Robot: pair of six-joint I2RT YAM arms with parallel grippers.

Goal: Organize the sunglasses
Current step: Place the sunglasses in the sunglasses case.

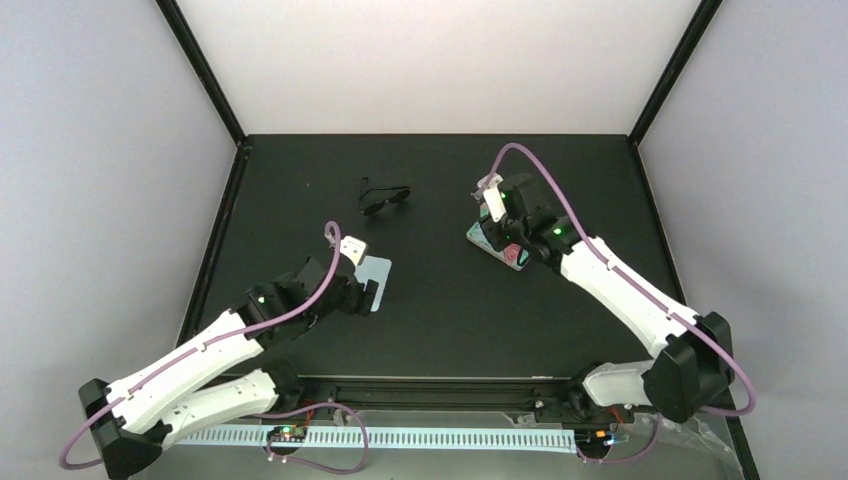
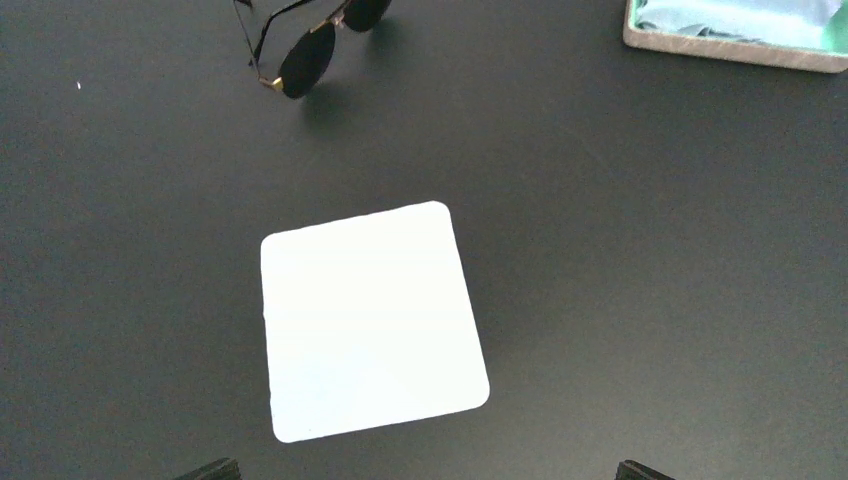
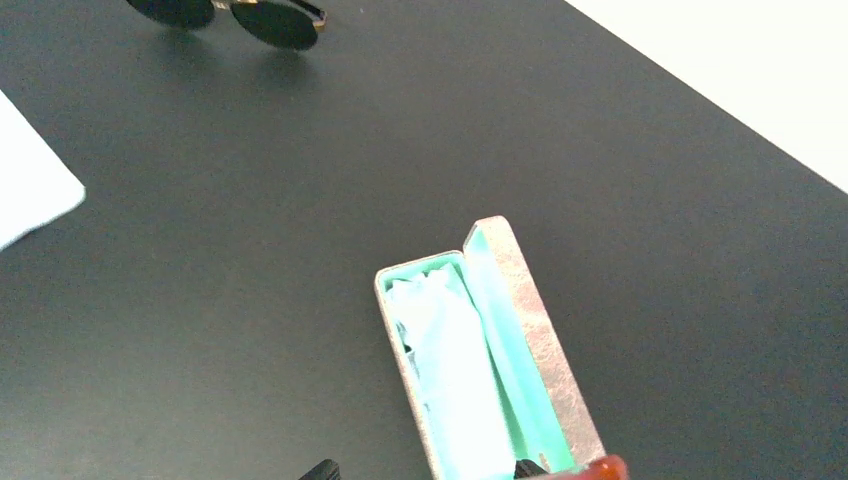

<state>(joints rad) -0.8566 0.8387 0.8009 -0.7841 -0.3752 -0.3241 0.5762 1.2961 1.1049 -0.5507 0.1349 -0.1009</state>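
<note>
A small red-brown tip of the sunglasses (image 3: 600, 468) pokes in at the bottom edge of the right wrist view, just beside one dark finger of the right gripper (image 3: 428, 468). So little of the pair shows that neither its long axis nor which way it points can be told. It sits at the near end of the open case (image 3: 545, 360). The right fingers stand apart over that end, but whether they grip the frame cannot be told.

There is one case, mint-lined, with one pale blue cloth (image 3: 450, 370) lying in it. One black dark-lensed pair (image 1: 385, 196) rests to the left of the case and farther back, well apart from it. One white square (image 2: 370, 320) lies flat to the left of the case and nearer the bases. Over its near edge hangs the left gripper (image 2: 428, 472), spread wide and holding nothing. Both arms reach over one black table (image 1: 450, 320).
</note>
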